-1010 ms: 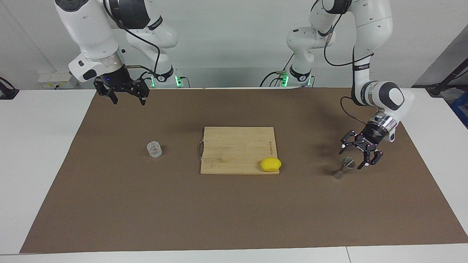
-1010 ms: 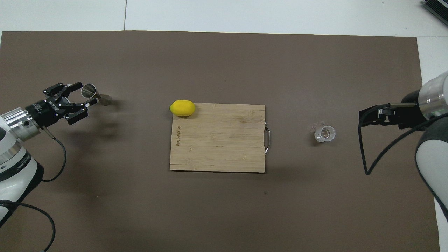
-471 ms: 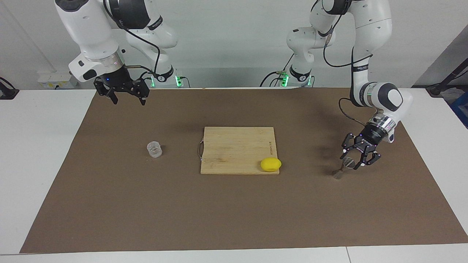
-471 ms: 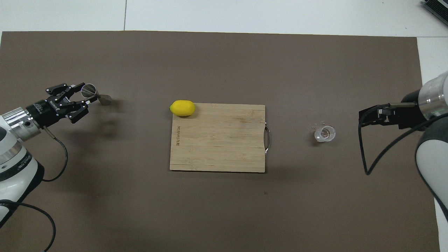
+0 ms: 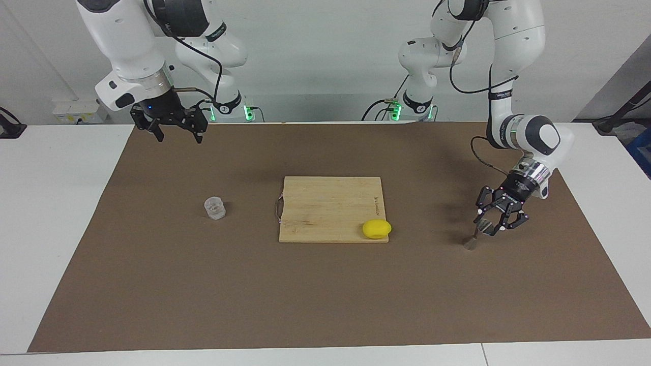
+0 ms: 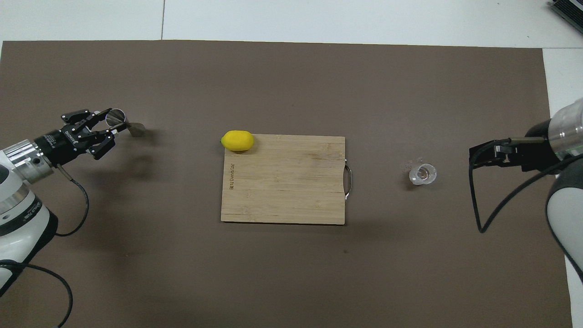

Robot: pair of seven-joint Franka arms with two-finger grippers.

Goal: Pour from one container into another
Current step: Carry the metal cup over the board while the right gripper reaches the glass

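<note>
Your left gripper is down at the left arm's end of the brown mat, and its fingers are closed around the top cone of the metal jigger. The jigger stands upright: its foot touches the mat, and its top is straight above. So its long line runs straight up from foot to mouth, and in the overhead view the open mouth faces up.

Watch out for these things, I think. The hold is only on the top cone, so the shiny metal could slip or spin if you lift fast. If the jigger gets tipped, what you pour in may run out. Keep it straight.

Your right gripper waits up in the air over the right arm's end of the mat, with its fingers spread apart and nothing in them. The clear ribbed cup stands upright on the mat toward the right arm's end, well apart from the jigger. The cup is small and smooth, so a bad pinch could knock it over.

Between them lies the wooden cutting board, with a lemon on its corner. Carry things over these, not into them.
</note>
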